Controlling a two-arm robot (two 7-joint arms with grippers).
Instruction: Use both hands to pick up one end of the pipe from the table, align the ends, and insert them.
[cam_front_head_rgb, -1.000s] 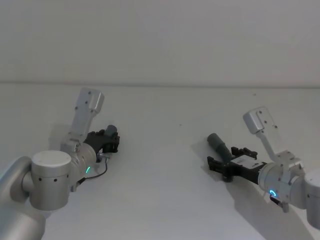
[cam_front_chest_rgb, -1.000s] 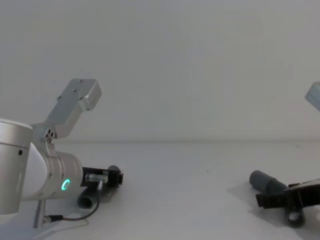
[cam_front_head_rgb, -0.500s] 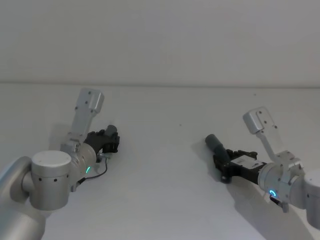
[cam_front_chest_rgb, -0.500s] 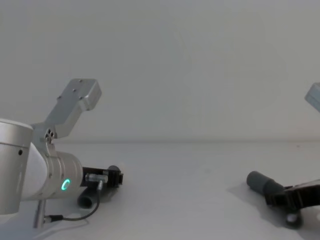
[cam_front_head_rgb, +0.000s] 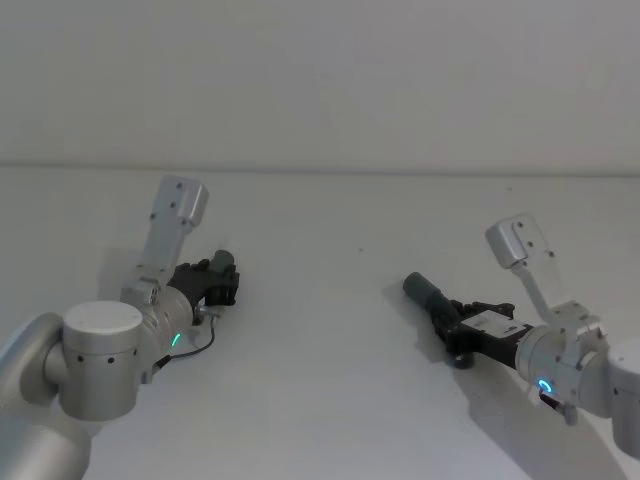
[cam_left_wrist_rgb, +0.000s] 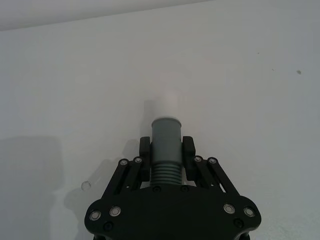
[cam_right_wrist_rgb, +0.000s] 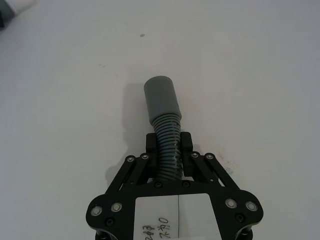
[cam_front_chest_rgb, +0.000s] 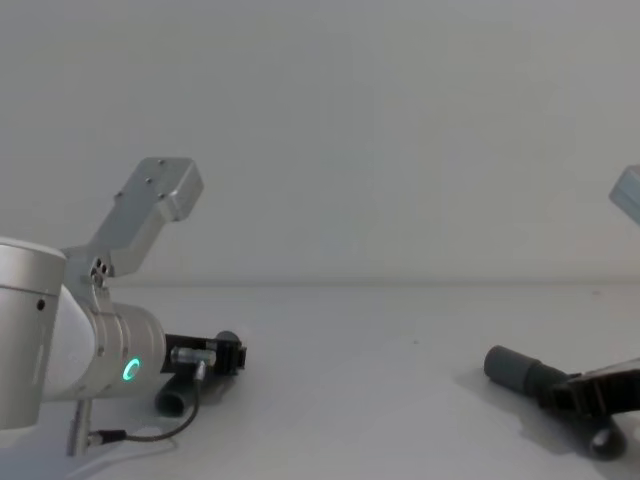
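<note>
**Desk:** Stock check, nearest first.

**Operator:** Entry one: left arm (cam_front_head_rgb: 100, 360), silver elbow low at my near left. Entry two: right arm (cam_front_head_rgb: 575, 365), the same at my near right.

**Desk:** And the tools?

**Operator:** Entry three: left gripper (cam_left_wrist_rgb: 166, 159), low over the left of the table (cam_front_head_rgb: 320, 340). Its fingers (cam_left_wrist_rgb: 145, 157) are clamped on the ribbed middle of the left pipe piece (cam_left_wrist_rgb: 166, 135). The grey cuff and white stub (cam_left_wrist_rgb: 167, 102) stick out past the fingertips.

Entry four: right gripper (cam_right_wrist_rgb: 169, 146), low on the right side. Its fingers (cam_right_wrist_rgb: 152, 145) are closed on the ribbed section of the right pipe piece (cam_right_wrist_rgb: 167, 135). The grey sleeve (cam_right_wrist_rgb: 161, 99) stands clear ahead of them.

**Desk:** Where do the two pieces sit?

**Operator:** They are well apart, one at each side, with bare table between them. From the chest camera I see the sleeve end tilted up and pointing toward the middle. I cannot tell whether either piece touches the surface.

**Desk:** Anything beyond that?

**Operator:** Entry five: a plain pale wall (cam_front_head_rgb: 320, 80) behind the table's far edge.
</note>
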